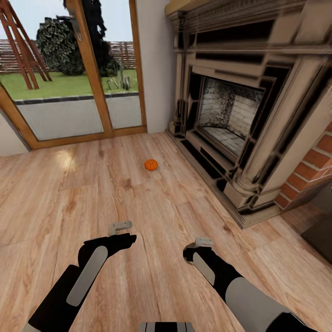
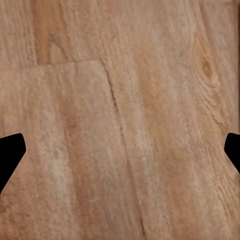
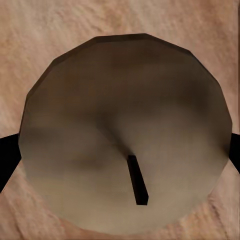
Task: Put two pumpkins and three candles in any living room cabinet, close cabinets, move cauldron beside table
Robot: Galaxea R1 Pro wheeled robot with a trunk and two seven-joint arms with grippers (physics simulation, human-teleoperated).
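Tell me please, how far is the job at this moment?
Done: nothing here proves a finished step. In hand: the right gripper seems to hold a candle between its fingers; the left gripper is open above the wooden floor. Left: one pumpkin lies on the floor near the fireplace, and the candle needs stowing.
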